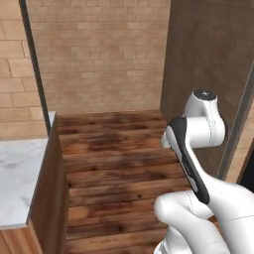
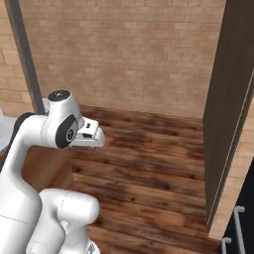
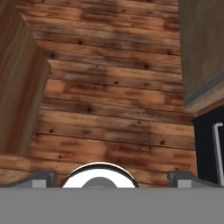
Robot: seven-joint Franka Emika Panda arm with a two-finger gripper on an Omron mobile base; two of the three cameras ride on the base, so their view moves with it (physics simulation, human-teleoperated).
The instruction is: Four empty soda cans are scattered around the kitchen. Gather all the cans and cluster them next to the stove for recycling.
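Our gripper (image 3: 107, 177) has its jaws wide apart and holds nothing; it hangs over the wood floor (image 3: 113, 100), touching nothing. We see no can and no stove from where we stand, only the floor, a brick wall (image 1: 99, 49), a counter (image 1: 20, 173) at our left and a black unit with grey handles at our right. We judge that the gathering is not visibly started, and we must first find a can.
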